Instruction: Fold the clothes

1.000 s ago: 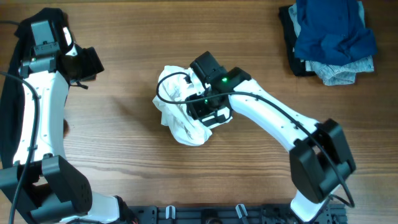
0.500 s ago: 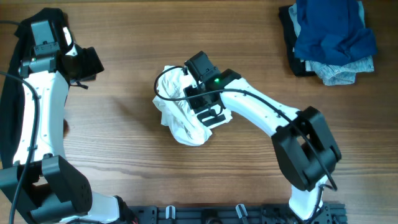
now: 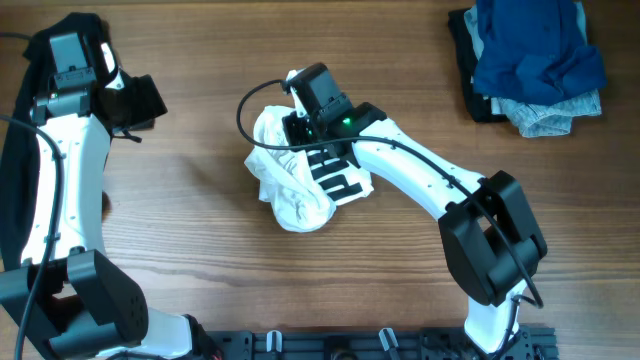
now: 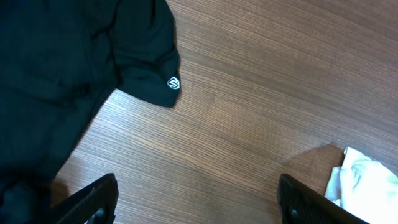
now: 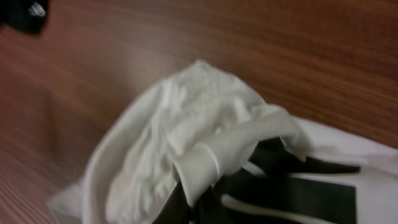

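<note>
The white T-shirt (image 3: 290, 185) lies crumpled mid-table, its black block print (image 3: 340, 180) showing on the right side. My right gripper (image 3: 300, 120) sits at the shirt's far edge, shut on a fold of white fabric (image 5: 208, 165); its dark fingers meet under that fold (image 5: 194, 206). My left gripper (image 4: 199, 205) hovers open over bare wood at the far left, with nothing between its fingers (image 4: 93, 199). A black garment (image 4: 62, 62) lies just beyond it, and a corner of the white T-shirt (image 4: 364, 186) shows at its right.
A pile of dark blue, black and pale teal clothes (image 3: 530, 60) sits at the back right corner. The black garment (image 3: 18, 150) runs along the table's left edge under the left arm. A black cable (image 3: 250, 100) loops off the right wrist.
My right gripper has moved toward the shirt's far left edge and closed on a fold of it, uncovering more black print. The left arm has not moved.
</note>
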